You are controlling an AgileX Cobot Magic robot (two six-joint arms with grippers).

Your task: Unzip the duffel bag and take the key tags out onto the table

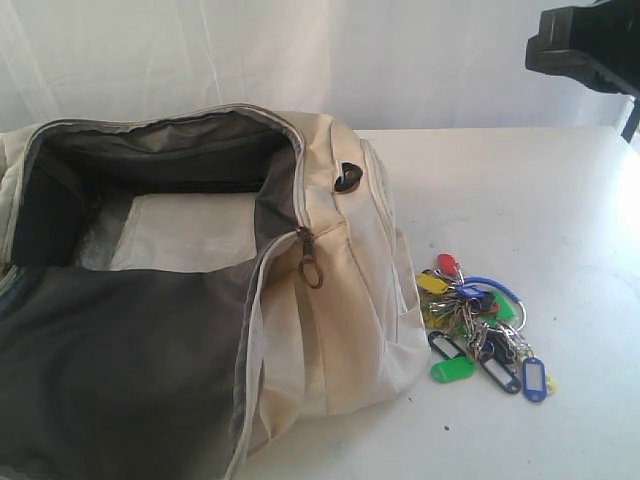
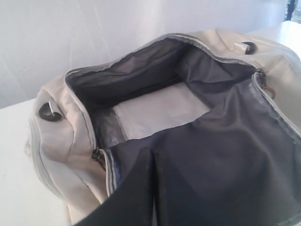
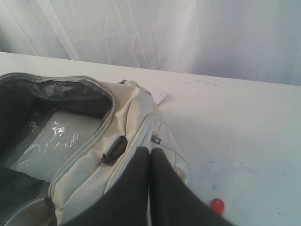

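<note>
— Is the duffel bag open?

— Wide open. The top flap is folded forward, so its dark grey lining faces up, and a zipper pull hangs at the corner of the opening. A black D-ring sits on the end wall.

— What's inside it?

— From here, a pale flat panel lying on the bottom, with crinkly clear plastic film over part of it. The deep corners are too dark to read.

— And the key tags?

— Out on the table, in a loose heap just beside the bag's right end, not touching it as far as I can tell. Red, yellow, green, blue and black ones, tangled on metal rings with a blue loop.

— The arms?

— The right gripper hangs high up, well to the right of the bag, its two black fingers pressed flat against each other. One red tag peeks out next to it in its wrist view. The left gripper appears only in its own wrist view; it is closed too.
</note>
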